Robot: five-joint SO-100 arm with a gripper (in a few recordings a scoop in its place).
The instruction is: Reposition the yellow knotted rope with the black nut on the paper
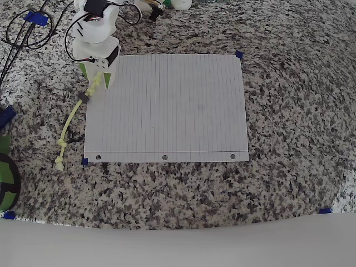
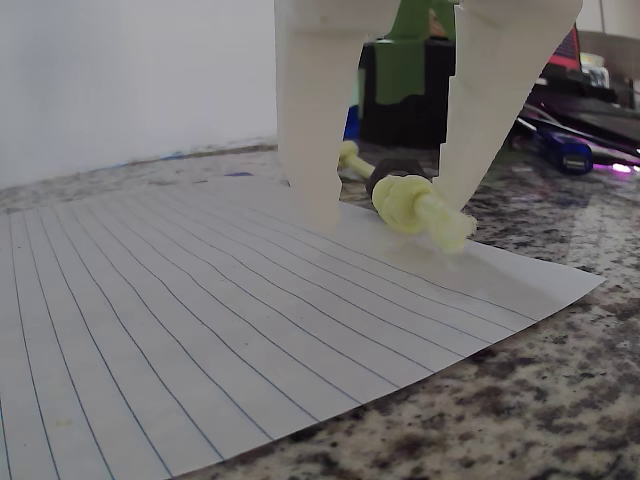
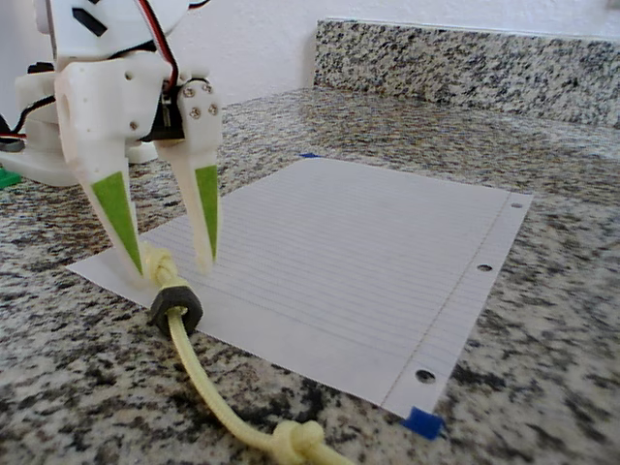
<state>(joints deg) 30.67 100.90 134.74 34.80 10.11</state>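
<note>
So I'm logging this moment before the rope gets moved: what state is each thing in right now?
White two-finger hand: open, fingertips down astride the rope's end knot.
Thin pale yellow knotted rope: slack, mostly on the granite, one knotted end on the sheet's edge.
Small black ring nut: threaded on the rope, beside the end knot.
White lined paper sheet: flat, taped at corners.

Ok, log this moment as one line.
gripper: open, tips straddling rope end | rope: mostly off paper, knotted end at its edge | nut: on rope beside knot
</note>
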